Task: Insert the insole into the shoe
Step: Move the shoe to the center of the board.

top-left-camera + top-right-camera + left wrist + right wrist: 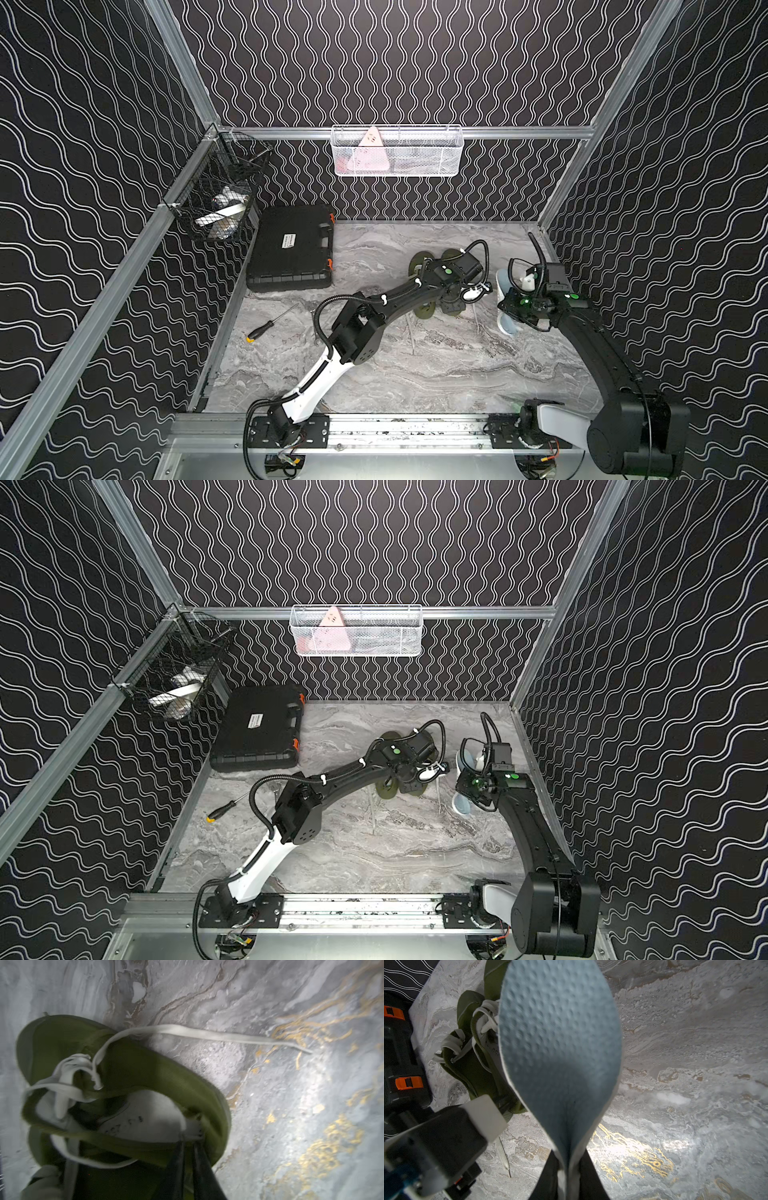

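In both top views the olive-green shoe (417,264) (385,792) lies on the marble table (415,374), right of the frame's centre and largely hidden under the left arm's wrist. The left wrist view shows the left claw (190,1140) drawn narrow, its two dark fingers (178,1167) pinching the rim of the shoe's opening, where the pale lining shows. One loose white lace (207,1032) trails across the table. Further right in the top views, close to the right wall, the right claw (569,1159) is clamped tight on the middle of the light blue insole (508,326) (560,1043). The insole's dimpled face fills the right wrist view, with the shoe behind it. The insole sits beside the shoe, not inside it, and whether it touches the table cannot be told. A black case (291,249) with orange latches lies at centre left, and a screwdriver (270,322) lies below it. A black wire basket (216,199) hangs at upper left and a white one (395,151) on the back wall.
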{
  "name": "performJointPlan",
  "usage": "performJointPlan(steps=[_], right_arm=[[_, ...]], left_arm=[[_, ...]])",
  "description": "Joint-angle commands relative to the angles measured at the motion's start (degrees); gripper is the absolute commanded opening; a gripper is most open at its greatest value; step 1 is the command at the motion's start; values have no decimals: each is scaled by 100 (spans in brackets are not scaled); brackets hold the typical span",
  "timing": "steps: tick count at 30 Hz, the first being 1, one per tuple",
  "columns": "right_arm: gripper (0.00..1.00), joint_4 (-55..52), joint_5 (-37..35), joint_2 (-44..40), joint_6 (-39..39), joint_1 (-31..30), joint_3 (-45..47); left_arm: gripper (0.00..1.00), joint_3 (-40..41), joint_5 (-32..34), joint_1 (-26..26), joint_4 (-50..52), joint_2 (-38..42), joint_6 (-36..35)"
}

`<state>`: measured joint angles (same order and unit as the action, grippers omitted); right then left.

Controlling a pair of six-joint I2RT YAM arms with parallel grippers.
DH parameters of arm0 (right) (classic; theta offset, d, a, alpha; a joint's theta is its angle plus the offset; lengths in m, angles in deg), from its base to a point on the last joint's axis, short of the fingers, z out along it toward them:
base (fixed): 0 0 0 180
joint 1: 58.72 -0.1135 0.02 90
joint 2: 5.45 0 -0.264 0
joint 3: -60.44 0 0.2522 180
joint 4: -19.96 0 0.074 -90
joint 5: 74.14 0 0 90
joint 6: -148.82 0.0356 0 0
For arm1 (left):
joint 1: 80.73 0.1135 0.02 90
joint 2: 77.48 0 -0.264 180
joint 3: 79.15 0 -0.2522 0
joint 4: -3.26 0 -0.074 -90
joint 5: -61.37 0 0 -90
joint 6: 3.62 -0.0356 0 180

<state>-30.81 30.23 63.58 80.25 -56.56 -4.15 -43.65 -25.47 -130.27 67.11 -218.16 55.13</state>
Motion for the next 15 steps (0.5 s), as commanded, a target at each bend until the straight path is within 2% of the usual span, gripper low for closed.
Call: performJointPlan(steps=[1,6,11,15], right_arm=[[18,-71,15,-20,-78,-4,-42],[18,-8,55,30,-63,-4,3],[18,19,57,49,-68,0,5],[18,29,57,34,-61,-4,37]], left_arm=[[15,-275,-457,-23,650,-185,114],[16,243,-846,-21,700,141,121],[16,280,-1343,-60,1257,287,289],[21,721,-1636,-139,1429,656,389]])
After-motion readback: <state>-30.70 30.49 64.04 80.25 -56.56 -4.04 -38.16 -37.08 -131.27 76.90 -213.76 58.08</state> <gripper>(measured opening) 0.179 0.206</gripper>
